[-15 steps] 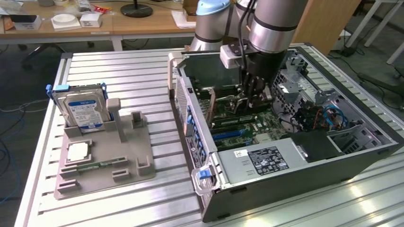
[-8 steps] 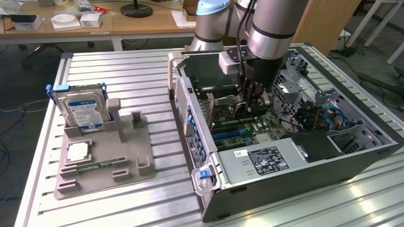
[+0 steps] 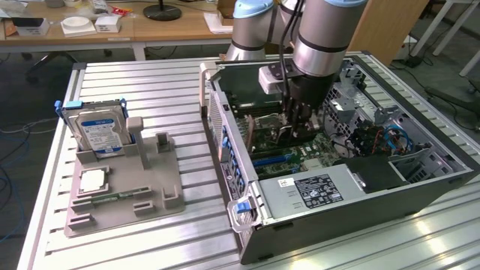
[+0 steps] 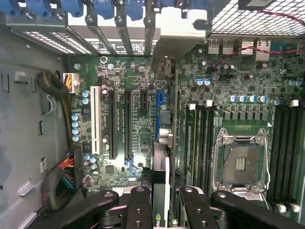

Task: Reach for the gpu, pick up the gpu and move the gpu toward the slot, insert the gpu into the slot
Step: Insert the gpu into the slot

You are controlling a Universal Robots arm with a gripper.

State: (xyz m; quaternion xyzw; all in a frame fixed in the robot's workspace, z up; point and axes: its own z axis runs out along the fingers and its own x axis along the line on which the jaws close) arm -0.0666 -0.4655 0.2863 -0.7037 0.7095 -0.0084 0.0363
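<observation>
While the arm is lowered into the open computer case (image 3: pixel 420 185), the gpu (image 4: pixel 161 186) is pinched edge-on between the fingers (image 4: pixel 139 210) of the gripper (image 4: pixel 161 212), the pads being pressed against its two flat faces. The card is held upright as a thin blade directly beneath the gripper, over the green motherboard (image 4: pixel 238 86). Just ahead of the card's far end, the blue slot (image 4: pixel 158 107) is seen in line with the blade; whether the card's edge is already touching it cannot be told. To one side of the gripper the silver processor socket (image 4: pixel 240 164) is seen, and black expansion slots (image 4: pixel 113 124) lie to the other.
</observation>
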